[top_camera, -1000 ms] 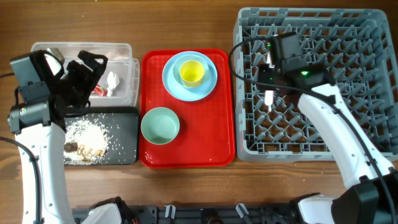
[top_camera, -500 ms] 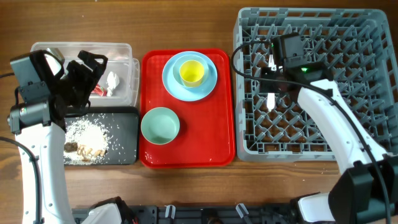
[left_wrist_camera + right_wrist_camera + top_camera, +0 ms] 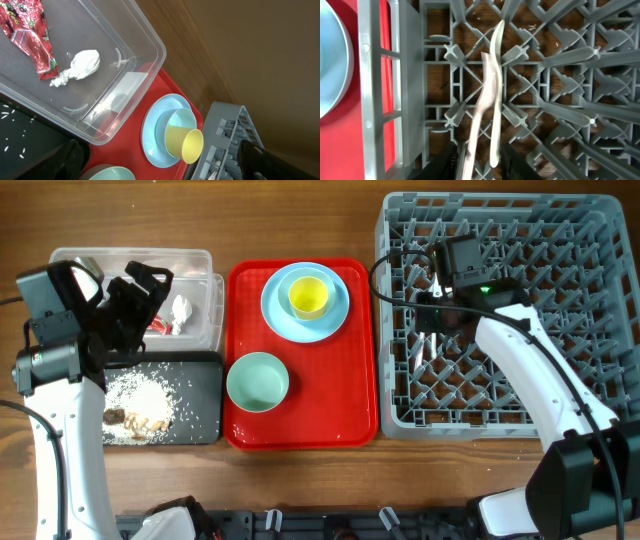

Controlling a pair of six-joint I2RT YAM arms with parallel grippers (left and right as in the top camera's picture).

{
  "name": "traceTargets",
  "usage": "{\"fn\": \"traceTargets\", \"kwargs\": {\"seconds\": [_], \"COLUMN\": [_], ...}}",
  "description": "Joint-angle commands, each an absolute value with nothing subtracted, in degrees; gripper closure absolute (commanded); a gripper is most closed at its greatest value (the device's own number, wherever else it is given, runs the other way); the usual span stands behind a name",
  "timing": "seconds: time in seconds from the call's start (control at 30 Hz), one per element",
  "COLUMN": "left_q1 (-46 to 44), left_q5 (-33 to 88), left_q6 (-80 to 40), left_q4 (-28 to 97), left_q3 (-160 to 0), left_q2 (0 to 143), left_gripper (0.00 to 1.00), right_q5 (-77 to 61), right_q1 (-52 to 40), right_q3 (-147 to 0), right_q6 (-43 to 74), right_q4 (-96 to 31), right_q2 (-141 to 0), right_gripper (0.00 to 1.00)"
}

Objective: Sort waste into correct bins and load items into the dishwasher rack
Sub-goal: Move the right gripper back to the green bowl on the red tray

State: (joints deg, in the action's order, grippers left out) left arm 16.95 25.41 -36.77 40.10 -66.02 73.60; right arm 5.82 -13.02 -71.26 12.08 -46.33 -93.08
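As far as both views of it show, the sorting is finished: the red wrapper (image 3: 30, 35) and the white tissue (image 3: 80, 65) lie apart in the clear tub (image 3: 155, 47), and the rice (image 3: 135, 390) is spread in the black tray (image 3: 200, 395).

Loading is only begun. The white cutlery (image 3: 495, 90), two pieces side by side, lies on the lattice near the left edge of the rack (image 3: 560, 240); which piece is the spoon and which the fork I cannot tell.

Left to load:
- the yellow cup (image 3: 308, 296), inside the blue bowl (image 3: 288, 280), on the plate (image 3: 272, 315)
- the green bowl (image 3: 257, 381), alone

All four sit on the red tray (image 3: 340, 400).

My right gripper (image 3: 479, 155) hangs over the cutlery with its jaws apart. One piece is blurred, so I judge both released. My left gripper (image 3: 165, 160) is spread wide and empty above the tub.

Against the earlier frames, the cutlery showed as one bright piece under my right wrist. It now sits lower and to the left as two thin strips. My left arm and the dishes have not moved
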Motion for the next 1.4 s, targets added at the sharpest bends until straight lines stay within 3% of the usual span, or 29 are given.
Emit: {"fn": "traceTargets", "kwargs": {"seconds": [0.0, 0.17, 0.37, 0.53, 0.7, 0.87, 0.97, 1.37], "left_q1": [17.28, 17.28, 17.28, 17.28, 17.28, 17.28, 17.28, 17.28], "left_q5": [26.09, 26.09, 26.09, 26.09, 26.09, 26.09, 26.09, 26.09], "left_q6": [-36.49, -36.49, -36.49, -36.49, -36.49, -36.49, -36.49, -36.49], "left_q4": [39.94, 39.94, 39.94, 39.94, 39.92, 39.94, 39.94, 39.94], "left_q3": [-66.5, -66.5, -66.48, -66.5, -66.5, -66.5, -66.5, -66.5], "left_q2": [73.52, 73.52, 73.52, 73.52, 73.52, 73.52, 73.52, 73.52], "left_gripper": [0.0, 0.0, 0.0, 0.0, 0.0, 0.0, 0.0, 0.0], "right_q5": [-3.44, -33.23, -37.95, -29.82, -12.97, 3.64, 10.41, 12.51], "right_q1": [-12.88, -14.04, -22.79, -35.16, -47.99, -57.17, -59.42, -57.58], "right_q3": [-70.57, -70.57, -70.57, -70.57, -70.57, -70.57, -70.57, -70.57], "right_q6": [12.03, 12.47, 17.23, 19.88, 22.68, 22.65, 22.5, 21.06], "right_q4": [-45.56, -40.05, -35.22, -28.8, -23.99, -21.23, -20.49, -22.13], "right_q2": [-93.97, -93.97, -94.0, -94.02, -95.09, -98.63, -101.73, -109.3], "right_gripper": [0.69, 0.67, 0.66, 0.66, 0.67, 0.85, 0.91, 0.92]}}
